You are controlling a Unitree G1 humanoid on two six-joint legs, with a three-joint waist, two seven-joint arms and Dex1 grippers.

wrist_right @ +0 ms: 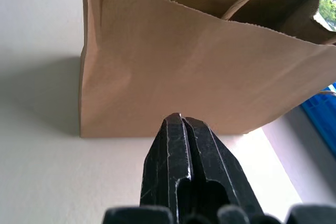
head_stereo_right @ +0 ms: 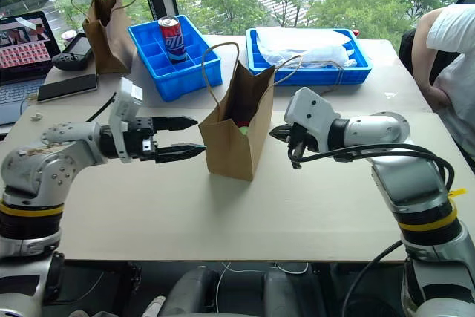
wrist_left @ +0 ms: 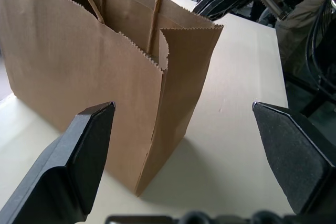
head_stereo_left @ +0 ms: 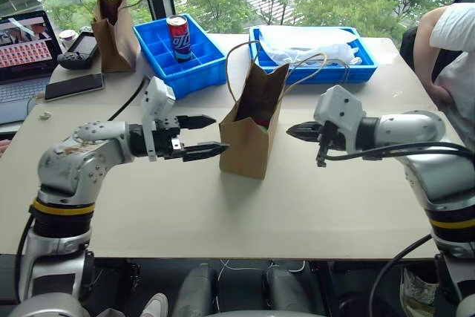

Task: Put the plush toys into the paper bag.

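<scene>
The light-brown paper bag (head_stereo_left: pixel 249 135) stands upright at the table's middle, its twine handles looping above its open mouth. Deep in the mouth a patch of red plush (head_stereo_right: pixel 234 119) and a bit of bright green plush (head_stereo_right: pixel 243 130) show; the rest of the plush toys is hidden by the bag's walls. My left gripper (head_stereo_left: pixel 216 134) hovers just left of the bag, open and empty, its fingers (wrist_left: pixel 89 150) spread wide toward the bag's narrow side (wrist_left: pixel 178 87). My right gripper (head_stereo_left: pixel 291 131) is shut and empty, just right of the bag and pointing at its broad wall (wrist_right: pixel 210 66).
A smaller, darker brown bag (head_stereo_left: pixel 113 31) stands at the back left. Behind the paper bag are a blue divided tray (head_stereo_left: pixel 208 64) holding a can (head_stereo_left: pixel 178 35) and a second blue tray (head_stereo_left: pixel 356 72) with white plastic. A laptop (head_stereo_left: pixel 22 50), a phone (head_stereo_left: pixel 74 87) and a person (head_stereo_left: pixel 453 42) sit at the edges.
</scene>
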